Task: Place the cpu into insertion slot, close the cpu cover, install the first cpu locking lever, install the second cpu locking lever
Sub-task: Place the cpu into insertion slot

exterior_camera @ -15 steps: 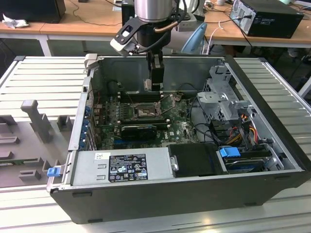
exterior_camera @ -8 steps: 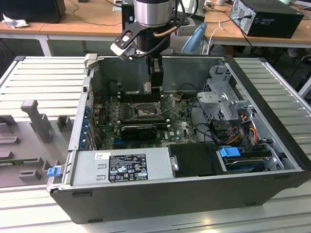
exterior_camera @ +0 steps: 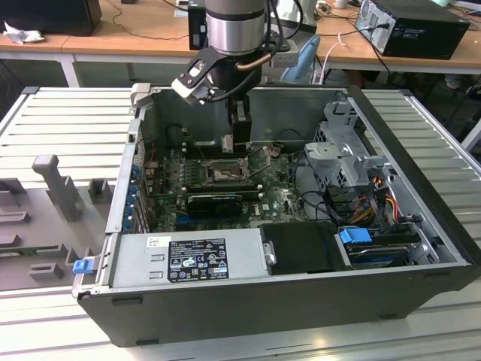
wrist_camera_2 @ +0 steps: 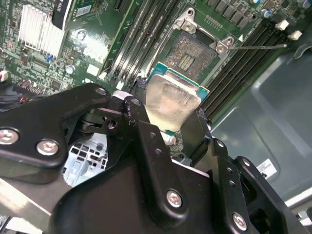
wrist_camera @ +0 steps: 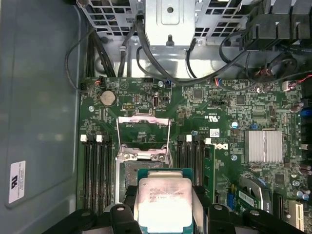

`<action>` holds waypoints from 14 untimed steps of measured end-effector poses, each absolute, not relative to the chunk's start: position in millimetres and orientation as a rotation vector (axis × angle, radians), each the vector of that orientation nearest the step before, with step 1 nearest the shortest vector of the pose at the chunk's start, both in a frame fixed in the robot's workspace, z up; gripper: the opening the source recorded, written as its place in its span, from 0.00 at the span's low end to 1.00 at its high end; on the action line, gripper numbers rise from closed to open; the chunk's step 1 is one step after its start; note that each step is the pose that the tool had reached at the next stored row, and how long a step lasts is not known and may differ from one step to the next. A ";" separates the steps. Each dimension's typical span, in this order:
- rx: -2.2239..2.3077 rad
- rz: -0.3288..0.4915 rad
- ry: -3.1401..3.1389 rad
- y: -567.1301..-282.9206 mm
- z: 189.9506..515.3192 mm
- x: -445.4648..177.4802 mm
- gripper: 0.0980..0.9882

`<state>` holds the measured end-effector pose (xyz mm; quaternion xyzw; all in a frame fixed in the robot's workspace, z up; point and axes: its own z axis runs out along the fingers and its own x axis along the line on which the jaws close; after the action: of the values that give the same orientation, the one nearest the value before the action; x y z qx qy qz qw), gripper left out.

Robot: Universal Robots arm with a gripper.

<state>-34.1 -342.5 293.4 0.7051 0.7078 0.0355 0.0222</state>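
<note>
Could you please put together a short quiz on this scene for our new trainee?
1. True or false: the chip already sits in the socket.
2. Choose one. The gripper is: A) open, B) shut on the chip, C) shut on a cable.
3. Fill the gap: the socket's metal cover stands swung ___.

Key: 1 false, as the chip is held above the bare socket; 2 B; 3 open.

- The cpu [wrist_camera: 163, 200]: flat square, pale silver top, green edge, clamped in my gripper [wrist_camera: 165, 217] just above the insertion slot [wrist_camera_2: 192, 53].
- The insertion slot: dark centre, silvery rim, uncovered.
- The cpu cover [wrist_camera: 144, 118]: thin silvery frame, swung open from the slot's edge.
</note>
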 end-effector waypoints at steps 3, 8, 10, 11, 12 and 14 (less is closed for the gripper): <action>2.184 0.110 2.194 -342.5 285.3 -35.0 0.48; 2.181 0.110 2.196 -342.4 273.2 -37.5 0.48; 2.181 0.110 2.196 -342.2 268.5 -38.1 0.48; 2.181 0.110 2.196 -342.1 265.7 -38.3 0.48; 2.181 0.110 2.196 -342.1 263.2 -38.6 0.48; 2.181 0.110 2.196 -342.1 260.0 -38.9 0.48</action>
<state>-38.9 -342.1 260.0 0.7041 0.7089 0.0355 0.0222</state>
